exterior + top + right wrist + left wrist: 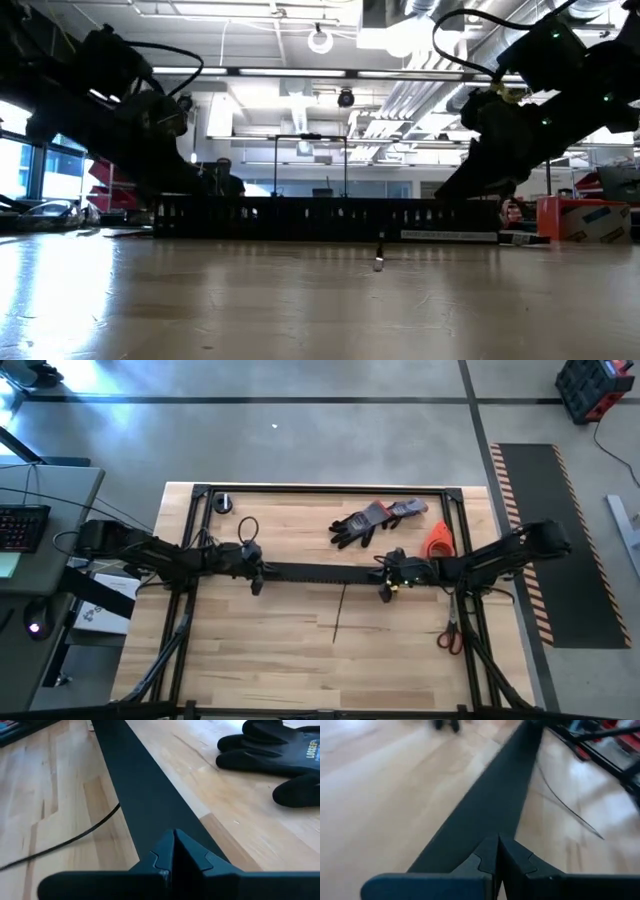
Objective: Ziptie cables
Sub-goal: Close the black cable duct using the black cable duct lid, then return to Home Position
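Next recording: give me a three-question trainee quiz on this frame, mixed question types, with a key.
1. True or false: each gripper is at one end of the long black duct.
2. What lies nearest the gloves?
A. scissors
B. orange object
C. keyboard
3. Fill in: in its wrist view, the left gripper's fingers look ____.

Key:
1. True: the left gripper is at the left end, the right gripper at the right.
2. B, the orange object; the scissors lie nearer the table's front edge.
3. shut
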You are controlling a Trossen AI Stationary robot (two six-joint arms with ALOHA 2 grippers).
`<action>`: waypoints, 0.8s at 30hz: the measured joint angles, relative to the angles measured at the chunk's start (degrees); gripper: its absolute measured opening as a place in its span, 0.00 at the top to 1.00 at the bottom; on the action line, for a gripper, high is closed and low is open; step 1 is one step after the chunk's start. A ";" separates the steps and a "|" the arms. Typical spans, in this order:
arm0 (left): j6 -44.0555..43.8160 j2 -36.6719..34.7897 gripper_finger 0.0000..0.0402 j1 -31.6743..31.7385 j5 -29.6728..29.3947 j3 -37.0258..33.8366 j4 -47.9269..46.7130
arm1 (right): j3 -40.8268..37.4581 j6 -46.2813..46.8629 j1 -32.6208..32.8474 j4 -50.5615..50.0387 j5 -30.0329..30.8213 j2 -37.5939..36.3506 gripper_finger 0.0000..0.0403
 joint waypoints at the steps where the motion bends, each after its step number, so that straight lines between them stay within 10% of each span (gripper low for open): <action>1: 0.26 -0.62 1.00 0.17 1.36 0.89 -0.93 | -0.14 -0.41 0.00 -0.49 -0.53 -1.39 1.00; 9: 7.86 -7.70 1.00 0.25 4.83 13.07 -18.46 | -0.21 -10.32 -2.19 -4.67 -9.93 -17.97 1.00; 15: 13.17 -14.27 1.00 5.10 7.09 19.48 -29.35 | -0.20 -13.77 -11.56 -13.37 -34.04 -32.96 1.00; 24: 16.65 -28.29 1.00 15.88 10.59 14.75 -36.11 | -2.97 -15.01 -17.97 -30.46 -34.80 -55.06 1.00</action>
